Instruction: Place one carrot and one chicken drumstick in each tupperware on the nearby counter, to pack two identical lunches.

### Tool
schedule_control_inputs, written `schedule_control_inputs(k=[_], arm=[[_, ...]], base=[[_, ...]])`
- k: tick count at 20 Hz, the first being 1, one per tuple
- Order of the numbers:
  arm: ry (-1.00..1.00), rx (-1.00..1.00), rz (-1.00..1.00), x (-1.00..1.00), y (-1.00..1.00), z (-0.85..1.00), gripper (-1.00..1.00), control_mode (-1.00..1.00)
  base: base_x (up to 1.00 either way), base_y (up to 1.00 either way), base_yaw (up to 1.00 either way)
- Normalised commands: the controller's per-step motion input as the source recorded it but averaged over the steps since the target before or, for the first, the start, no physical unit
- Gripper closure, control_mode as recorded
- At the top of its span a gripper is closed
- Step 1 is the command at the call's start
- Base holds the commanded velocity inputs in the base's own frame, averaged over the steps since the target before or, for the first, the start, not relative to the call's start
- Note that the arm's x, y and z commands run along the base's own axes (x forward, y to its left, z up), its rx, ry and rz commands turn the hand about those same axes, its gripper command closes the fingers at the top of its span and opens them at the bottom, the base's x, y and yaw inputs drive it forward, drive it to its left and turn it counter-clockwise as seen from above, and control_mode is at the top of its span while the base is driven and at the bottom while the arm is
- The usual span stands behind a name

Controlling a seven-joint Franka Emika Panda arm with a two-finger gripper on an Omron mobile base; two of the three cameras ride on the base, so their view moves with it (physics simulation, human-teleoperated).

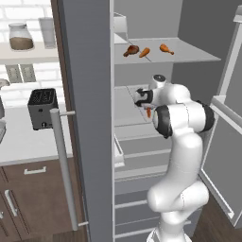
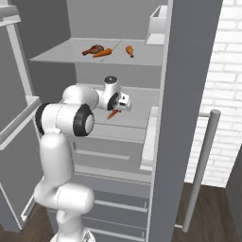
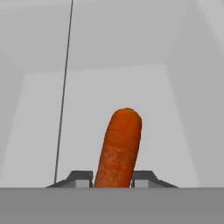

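A: Item, carrot [image 3: 120,146]: where is it held, and how will it handle?

B: Inside the open fridge, over the middle shelf [image 2: 137,111], between the tips of the claw [image 3: 113,178]. Judged light, stiff and smooth-skinned, tapered, so liable to slip lengthwise if pinched near the thin end. Best taken across the thick part of the body, at mid-length or nearer the stout end.

A: Claw, condition?

B: Nearly closed, its two dark fingertips [image 3: 81,178] standing on either side of the carrot's base, against its flanks. It reads as gripping the carrot; whether the carrot is lifted clear of the shelf cannot be told.

A: Other stock?

B: Upper shelf [image 1: 189,56]: a second carrot [image 1: 144,52] lying just beside one chicken drumstick [image 1: 131,50], and another drumstick [image 1: 166,48] a little apart.

A: Destination?

B: The worktop [image 1: 23,137] beside the fridge, where a toaster [image 1: 42,108] stands. No tupperware to report.
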Motion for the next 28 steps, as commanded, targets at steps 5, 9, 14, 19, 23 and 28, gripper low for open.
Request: schedule_control_inputs(k=[5, 9, 14, 19, 23, 28], arm=[[-0.34, 0.00, 0.01, -0.92, 0.00, 0.19, 1.00, -1.00], [-0.46, 0.02, 0.01, -1.00, -0.03, 0.54, 1.00, -1.00], [-0.41, 0.01, 0.00, -1.00, 0.00, 0.94, 1.00, -1.00], [-0.13, 0.00, 0.00, -1.00, 0.00, 1.00, 1.00, -1.00], [0.14, -0.01, 0.00, -1.00, 0.00, 1.00, 1.00, -1.00], [0.49, -0.15, 0.00, -0.59, 0.00, 0.61, 1.00, -1.00]], base=[[0.00, 0.00, 0.00], [0.00, 0.00, 0.00], [0.00, 0.00, 0.00], [0.00, 0.00, 0.00], [0.00, 0.00, 0.00], [0.00, 0.00, 0.00]])
